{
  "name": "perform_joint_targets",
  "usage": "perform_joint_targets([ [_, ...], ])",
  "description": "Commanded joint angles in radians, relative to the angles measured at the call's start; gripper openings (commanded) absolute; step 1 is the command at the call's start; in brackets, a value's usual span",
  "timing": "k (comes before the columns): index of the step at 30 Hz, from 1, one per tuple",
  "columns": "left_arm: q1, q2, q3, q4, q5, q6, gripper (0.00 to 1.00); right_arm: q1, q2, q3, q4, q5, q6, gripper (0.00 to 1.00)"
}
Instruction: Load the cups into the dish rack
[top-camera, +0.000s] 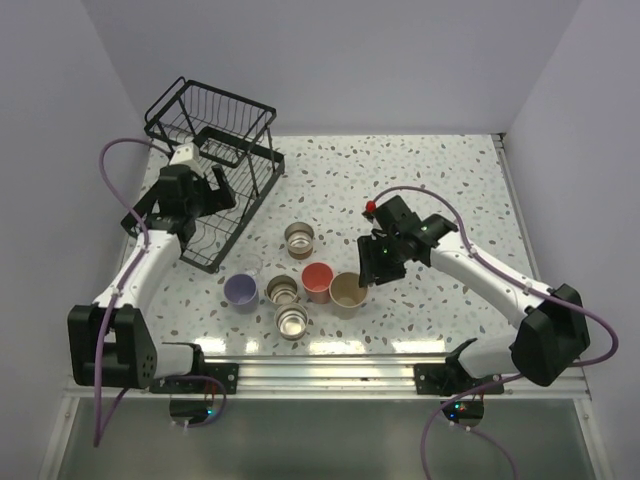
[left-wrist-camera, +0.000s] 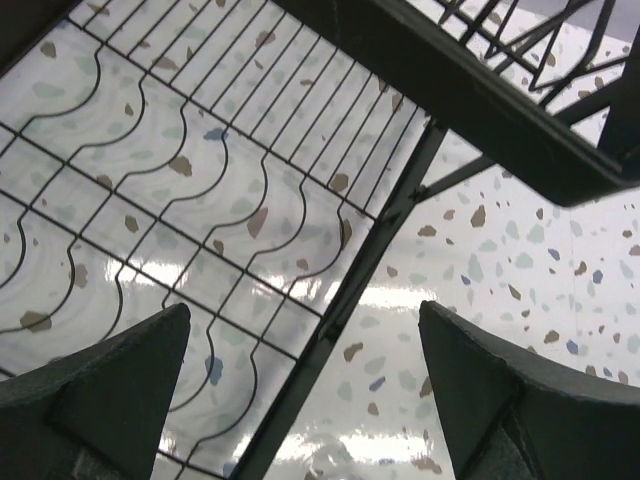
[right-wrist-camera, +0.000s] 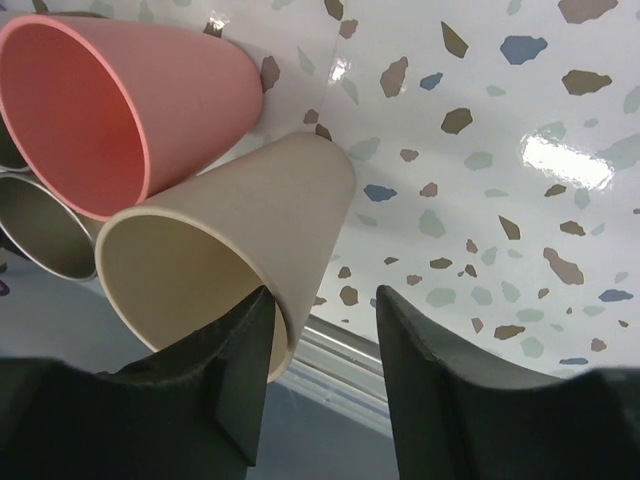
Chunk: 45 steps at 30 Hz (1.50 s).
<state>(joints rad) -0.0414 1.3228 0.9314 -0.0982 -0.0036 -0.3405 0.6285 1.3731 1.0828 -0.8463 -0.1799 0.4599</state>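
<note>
Right claw (right-wrist-camera: 323, 297) was closing, still empty, at the tan cup (right-wrist-camera: 235, 225) near the counter (right-wrist-camera: 480, 120) front edge; light, stiff, probably slick, its rim wall looked the best hold.

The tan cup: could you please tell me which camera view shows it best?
The right wrist view: the tan cup looms large, mouth and side clear. The top external view shows it small, from above; the left wrist view misses it.

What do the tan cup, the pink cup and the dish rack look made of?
Tan cup: opaque, matte, thick-walled, probably plastic or a fibre composite. Pink cup: same matte opaque look, likely the same material. Dish rack: thin black wire with a smooth coat, apparently coated metal.
</note>
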Motion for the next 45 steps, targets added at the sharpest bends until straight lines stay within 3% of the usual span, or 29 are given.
perform_joint_targets([
  [1,0.006,-0.091,0.047,-0.155,0.041,-0.060,1.00,0.008,-0.034,-0.032,0.030,-0.026,-0.036,0.48],
  [5,-0.002,-0.160,0.066,-0.228,0.047,-0.068,1.00,0.016,-0.040,-0.072,0.047,-0.029,-0.040,0.35],
  [10,-0.005,-0.249,0.107,-0.343,0.013,-0.035,1.00,0.019,-0.066,-0.112,0.044,-0.018,-0.046,0.27],
  [15,-0.005,-0.347,0.104,-0.382,0.065,-0.054,1.00,0.019,-0.108,-0.095,0.012,0.013,-0.044,0.01],
  [18,-0.005,-0.366,0.116,-0.380,0.181,-0.092,1.00,0.019,-0.129,-0.023,-0.062,0.039,-0.058,0.00],
  [21,-0.005,-0.335,0.187,-0.426,0.383,-0.078,1.00,0.017,-0.163,0.076,-0.152,0.106,-0.076,0.00],
  [25,-0.005,-0.339,0.360,-0.518,0.373,-0.052,1.00,0.017,-0.209,0.215,-0.252,0.163,-0.073,0.00],
  [29,-0.005,-0.339,0.458,-0.568,0.352,-0.110,1.00,0.016,-0.262,0.292,-0.318,0.088,-0.026,0.00],
  [34,-0.005,-0.336,0.327,-0.396,0.618,-0.262,1.00,0.016,-0.373,0.276,-0.338,-0.029,0.059,0.00],
  [39,-0.005,-0.395,0.196,-0.145,0.755,-0.423,1.00,0.016,-0.524,0.350,-0.262,-0.101,0.097,0.00],
  [42,-0.012,-0.418,0.135,0.001,0.866,-0.526,1.00,0.017,-0.580,0.336,-0.073,-0.075,0.198,0.00],
  [45,-0.025,-0.447,0.032,0.266,0.925,-0.695,1.00,0.016,-0.582,0.228,0.183,-0.137,0.343,0.00],
])
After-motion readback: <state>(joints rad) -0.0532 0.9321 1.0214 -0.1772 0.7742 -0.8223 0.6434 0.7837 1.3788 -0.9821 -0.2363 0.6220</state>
